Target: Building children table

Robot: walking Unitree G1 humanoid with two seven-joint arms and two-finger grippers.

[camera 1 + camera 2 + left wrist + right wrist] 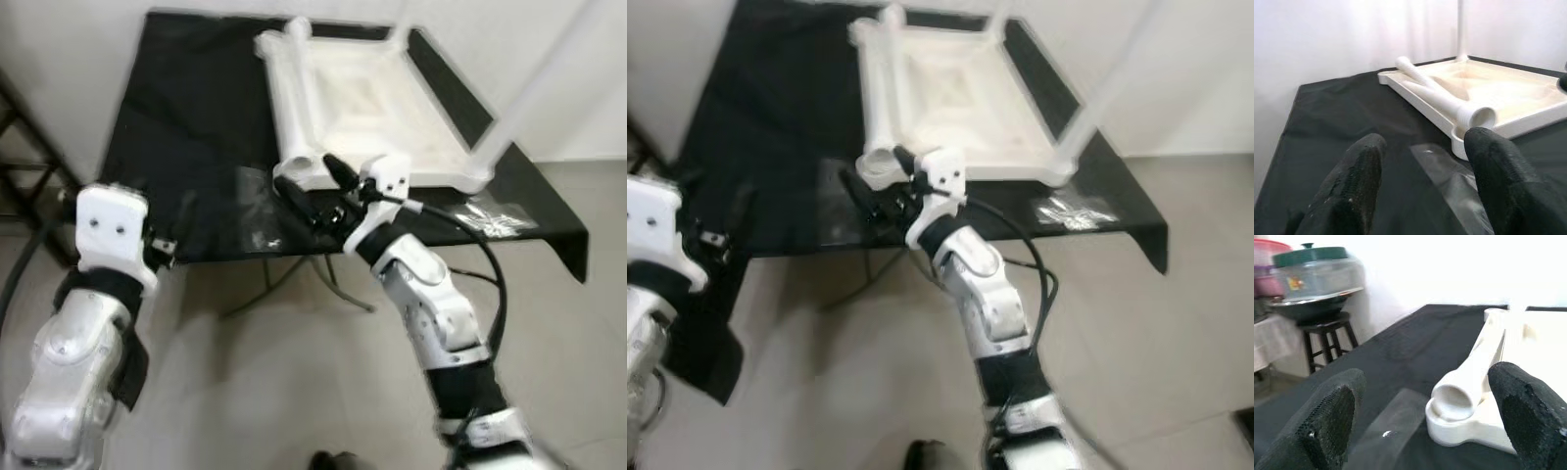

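Observation:
A white children's table top [377,108] lies upside down on a black-covered table [186,127]. One white leg [544,83] stands up from its near right corner, and another [404,24] from a far corner. A loose leg [1437,93] lies along the top's left side, its open end [1452,396] at the near left corner. My right gripper [306,174] is open just in front of that open end, with nothing between its fingers. Over the cloth's near left part, my left gripper [1425,156] is open and empty too; its white wrist [113,225] is at the table's edge.
A clear plastic bag [495,217] lies on the cloth at the near right, and a clear plastic sheet [1449,178] lies before the near left corner. The folding table's metal legs [294,279] show below. A dark stool with containers [1315,281] stands to the left.

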